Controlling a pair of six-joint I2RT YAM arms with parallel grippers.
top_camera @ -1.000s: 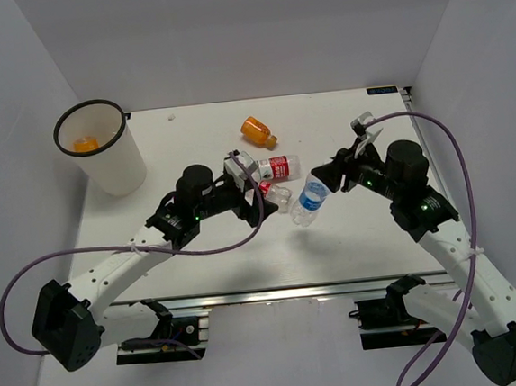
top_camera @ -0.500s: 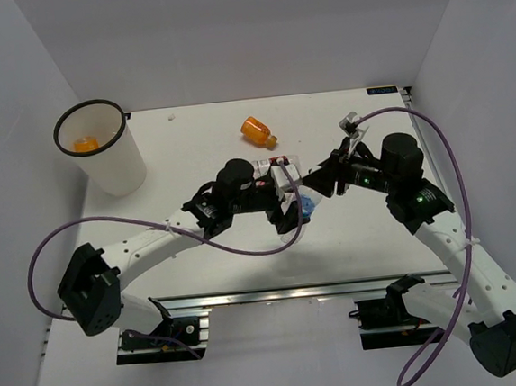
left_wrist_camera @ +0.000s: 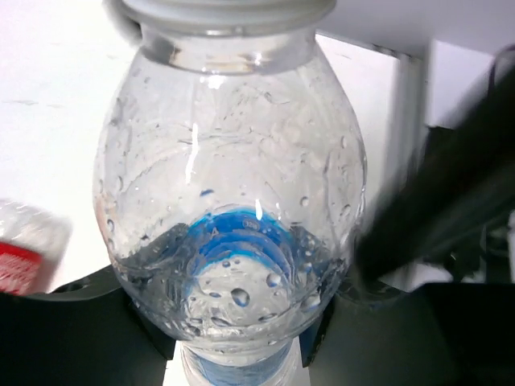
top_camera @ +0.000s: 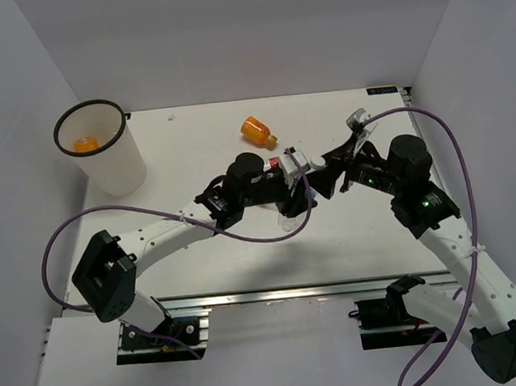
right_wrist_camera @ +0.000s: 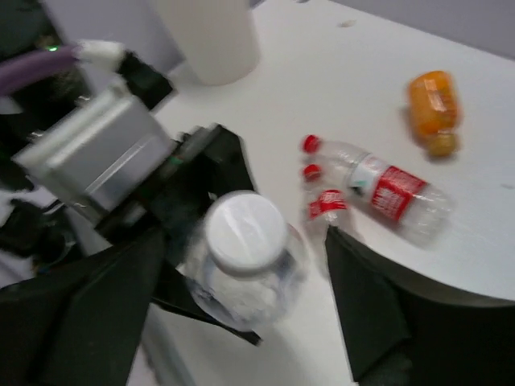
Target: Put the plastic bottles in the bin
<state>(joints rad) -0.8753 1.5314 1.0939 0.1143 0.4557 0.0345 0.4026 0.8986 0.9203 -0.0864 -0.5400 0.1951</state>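
Observation:
A clear plastic bottle with a blue label [left_wrist_camera: 233, 201] fills the left wrist view, and my left gripper [left_wrist_camera: 233, 326] is shut on its body. In the right wrist view the same bottle [right_wrist_camera: 245, 241] shows its white cap between the spread fingers of my right gripper [right_wrist_camera: 241, 245], which is open and not touching it. From above, both grippers meet mid-table, left [top_camera: 290, 192] and right [top_camera: 321, 175]. Two red-label bottles [right_wrist_camera: 386, 189] [right_wrist_camera: 326, 203] lie just beyond. An orange bottle [top_camera: 257, 132] lies further back. The white bin [top_camera: 101, 157] stands far left with an orange bottle [top_camera: 84, 145] inside.
Purple cables loop off both arms [top_camera: 244, 235]. White walls enclose the table on three sides. The bin stands near the back left corner, well away from both grippers.
My left arm has swung right to the blue-label bottle and shut on it. My right gripper, which held that bottle, has opened.

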